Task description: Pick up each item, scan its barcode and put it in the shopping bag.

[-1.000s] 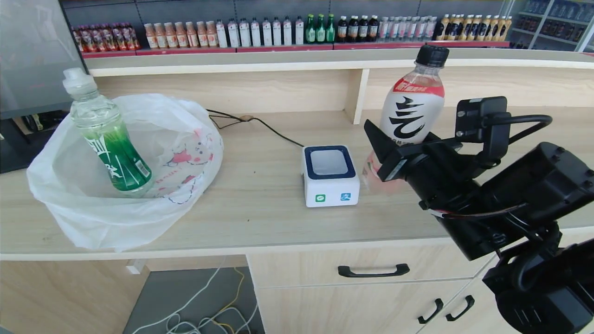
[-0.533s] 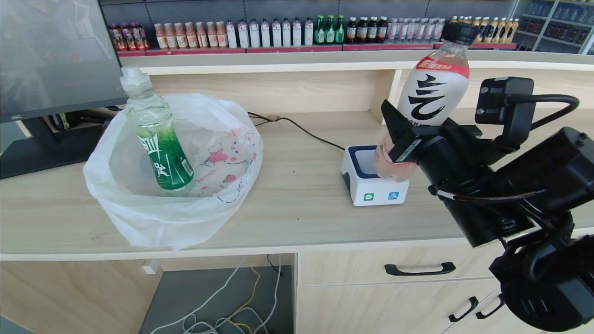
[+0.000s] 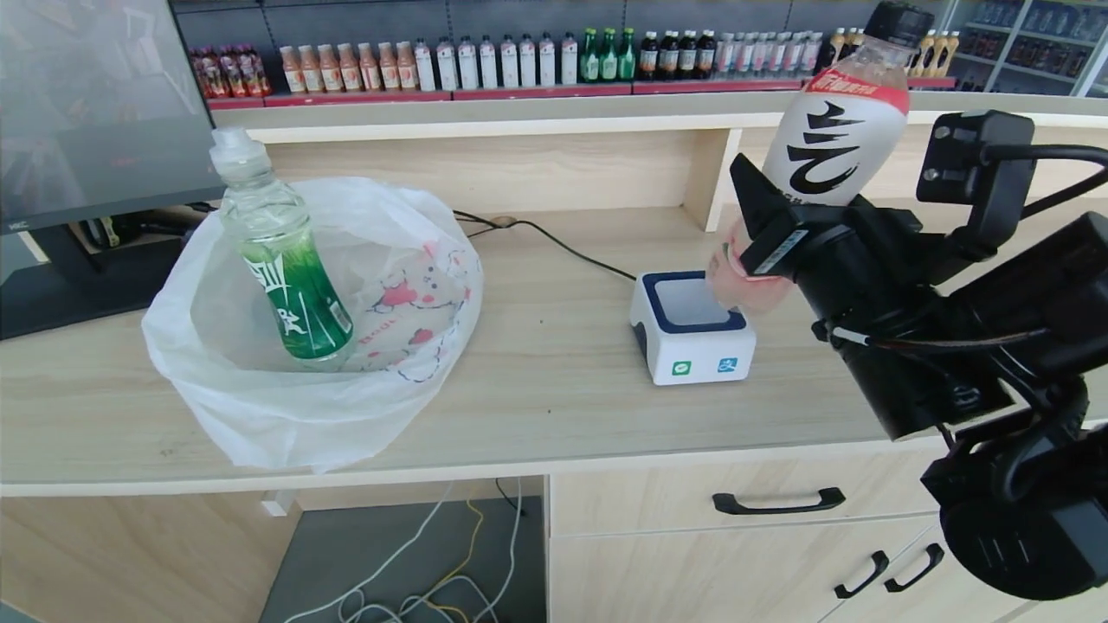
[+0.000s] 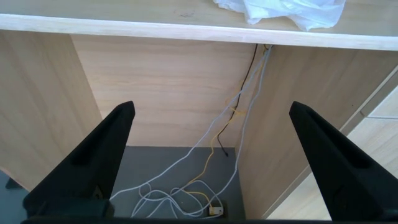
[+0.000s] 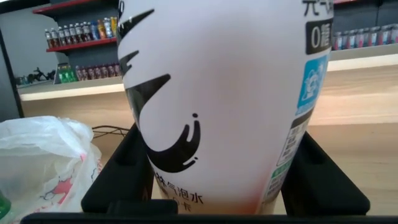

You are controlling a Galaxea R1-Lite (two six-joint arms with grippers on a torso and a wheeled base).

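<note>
The right gripper (image 3: 779,251) is clamped around the lower body of the white-labelled bottle (image 3: 831,138), held clearly tilted, its base seemingly just over the scanner (image 3: 688,324), with the shopping bag (image 3: 216,381) well to the left on the counter (image 3: 554,407).

Your right end effector (image 3: 769,247) is clamped on the bottle (image 3: 835,130) above the tabletop (image 3: 554,389), your left end effector (image 4: 211,112) hangs spread wide below it.
</note>
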